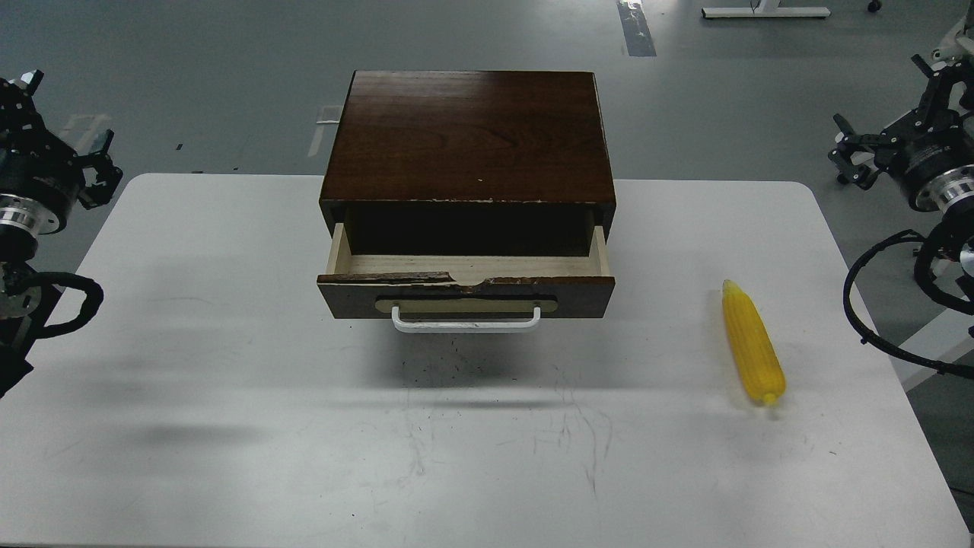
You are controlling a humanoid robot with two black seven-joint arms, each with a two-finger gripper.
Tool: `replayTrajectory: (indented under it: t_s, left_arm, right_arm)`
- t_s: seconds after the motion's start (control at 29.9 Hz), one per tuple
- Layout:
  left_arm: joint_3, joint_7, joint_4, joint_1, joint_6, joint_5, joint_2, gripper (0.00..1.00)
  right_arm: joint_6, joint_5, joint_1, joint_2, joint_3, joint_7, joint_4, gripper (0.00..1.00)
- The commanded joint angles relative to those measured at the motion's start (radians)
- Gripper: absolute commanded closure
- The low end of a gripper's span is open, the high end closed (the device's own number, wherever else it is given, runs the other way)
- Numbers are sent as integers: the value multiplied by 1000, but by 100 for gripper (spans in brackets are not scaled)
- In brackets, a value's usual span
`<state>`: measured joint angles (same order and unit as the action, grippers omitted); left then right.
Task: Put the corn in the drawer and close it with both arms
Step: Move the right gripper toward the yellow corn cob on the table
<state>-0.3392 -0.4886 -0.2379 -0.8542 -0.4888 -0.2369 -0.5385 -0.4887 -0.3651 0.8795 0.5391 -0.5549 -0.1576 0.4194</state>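
The bright yellow corn lies on the white table at the right, its tapered tip pointing away from me. The dark brown drawer is pulled partly out of the wooden box, showing pale wood inside, a white bar handle and a chipped top edge. Nothing lies inside the part that shows. My left gripper hovers off the table's left edge, fingers apart and empty. My right gripper hangs past the right edge, also spread and empty, well behind the corn.
The box stands at the table's far middle. Black cables loop from the right arm beside the table's right edge. A cable loop hangs from the left arm at the left edge. Grey floor surrounds the table.
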Motion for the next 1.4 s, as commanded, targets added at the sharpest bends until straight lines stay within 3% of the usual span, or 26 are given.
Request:
replayTrajectory:
  t_s: [0.0,0.37,0.73,0.94,1.07,1.17,1.27,1.37]
  left_arm:
    - [-1,0,2,-2,0,-2,2,2]
    - [0,0,26,-6,0,5,18,2]
    - [3,0,29,-16,0,10,38,2]
    - [0,2,29,-26,0,7,34,2]
    - [-3,0,29,-26,0,5,42,2]
    - [-1,0,29,-26,0,7,42,2]
    - [0,0,29,-23,0,8,42,2]
    - [0,0,29,-16,0,7,37,2]
  right_arm:
    - [0,0,3,-2,-8,0,-7,0]
    - [0,0,27,10,10,1,-5,0]
    - [0,221,108,192,127,6,85,0]
    - [0,506,139,331,159,53,277,0]
    - [0,804,139,424,164,147,535,0]
    - [0,975,131,464,187,176,680,0]
    - [19,1164,133,481,251,179,781,0]
    - [28,1273,139,483,305,178,788,0]
